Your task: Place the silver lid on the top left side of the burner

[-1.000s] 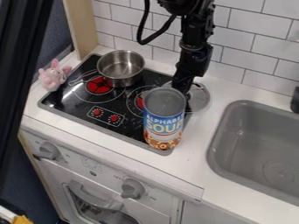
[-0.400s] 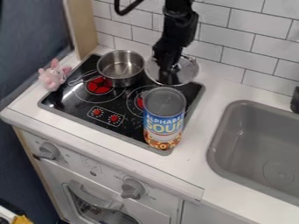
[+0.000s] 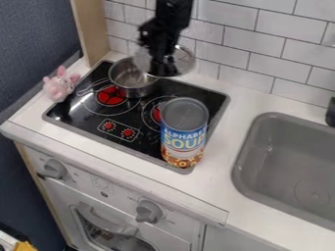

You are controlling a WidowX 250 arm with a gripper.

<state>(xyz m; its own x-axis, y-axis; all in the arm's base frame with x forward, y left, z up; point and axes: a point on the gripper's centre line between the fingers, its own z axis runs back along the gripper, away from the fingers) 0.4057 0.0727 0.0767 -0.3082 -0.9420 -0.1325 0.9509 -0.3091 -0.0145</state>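
The black gripper [image 3: 162,66] hangs over the back of the stove, just right of the metal pot. It is shut on the silver lid [image 3: 183,60], a round lid with a see-through middle, held up in the air. The lid's left part overlaps the pot's right rim from this angle. Below lies the black burner top [image 3: 134,115], with red rings showing at its left and centre.
A metal pot [image 3: 124,78] stands at the burner's back left. A large soup can [image 3: 184,132] is on its front right. A pink plush toy [image 3: 59,84] sits by the left edge. The grey sink [image 3: 284,166] lies to the right, tiled wall behind.
The gripper has lifted the lid from the right side of the stove and carried it left and up toward the back, near the pot. Pot, can and toy have stayed put.
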